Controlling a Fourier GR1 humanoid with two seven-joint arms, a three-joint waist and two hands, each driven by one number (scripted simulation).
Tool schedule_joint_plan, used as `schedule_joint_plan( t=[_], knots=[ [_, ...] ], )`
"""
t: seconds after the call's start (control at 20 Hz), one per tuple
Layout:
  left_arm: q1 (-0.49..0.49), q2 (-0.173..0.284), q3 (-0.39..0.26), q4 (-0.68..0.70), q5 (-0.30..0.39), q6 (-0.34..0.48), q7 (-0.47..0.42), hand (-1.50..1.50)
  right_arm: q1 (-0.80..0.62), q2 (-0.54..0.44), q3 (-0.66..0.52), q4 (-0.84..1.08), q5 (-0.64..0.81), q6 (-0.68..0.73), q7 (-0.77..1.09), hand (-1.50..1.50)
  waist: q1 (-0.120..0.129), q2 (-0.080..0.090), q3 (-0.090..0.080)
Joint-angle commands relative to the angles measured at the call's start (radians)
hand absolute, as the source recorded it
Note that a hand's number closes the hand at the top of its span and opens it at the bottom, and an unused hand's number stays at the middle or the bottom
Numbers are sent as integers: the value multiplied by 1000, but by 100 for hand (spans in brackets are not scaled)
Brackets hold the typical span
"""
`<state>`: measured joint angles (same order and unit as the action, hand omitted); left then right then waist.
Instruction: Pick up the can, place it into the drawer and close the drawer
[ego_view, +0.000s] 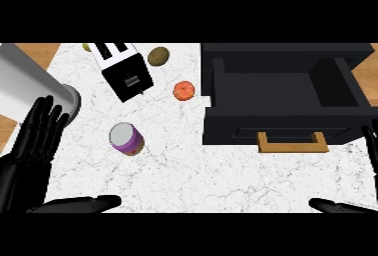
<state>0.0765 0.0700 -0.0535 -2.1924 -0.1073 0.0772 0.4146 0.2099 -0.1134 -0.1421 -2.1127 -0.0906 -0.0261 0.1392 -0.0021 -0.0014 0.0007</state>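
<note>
A purple can (126, 138) with a grey lid stands on the white marble counter (192, 170), left of centre. The black drawer (284, 95) is pulled open at the upper right, its inside bare, with a tan handle (292, 142) on its front. My left hand (37, 132) is open at the left edge, fingers straight and pointing up, its thumb (81, 204) low near the bottom; it is apart from the can, to the can's left. My right hand (371, 145) shows only at the right edge, fingers straight, thumb (336, 205) at the lower right, beside the drawer front.
A black and white toaster (124, 70) lies at the upper left. A brown potato (158, 56) and an orange fruit (184, 90) sit between the toaster and the drawer. A large grey cylinder (33, 82) lies at the far left edge.
</note>
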Motion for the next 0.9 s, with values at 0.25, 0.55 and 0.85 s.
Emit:
schedule_joint_plan(
  t=[0.25, 0.55, 0.85],
  knots=[
    [71, 13, 23, -140, 51, -41, 90, -150, 172, -9, -148, -59, -155, 153, -73, -150, -2, -1, -1],
    [24, -2, 153, -110, 194, -12, 146, -150, 177, 16, -147, -26, -116, 182, -105, -150, -1, 1, -1],
    [124, -52, 166, -139, 292, -26, 125, -150, 277, 10, -244, -15, -205, 298, -188, -150, -1, -2, -1]
  ],
)
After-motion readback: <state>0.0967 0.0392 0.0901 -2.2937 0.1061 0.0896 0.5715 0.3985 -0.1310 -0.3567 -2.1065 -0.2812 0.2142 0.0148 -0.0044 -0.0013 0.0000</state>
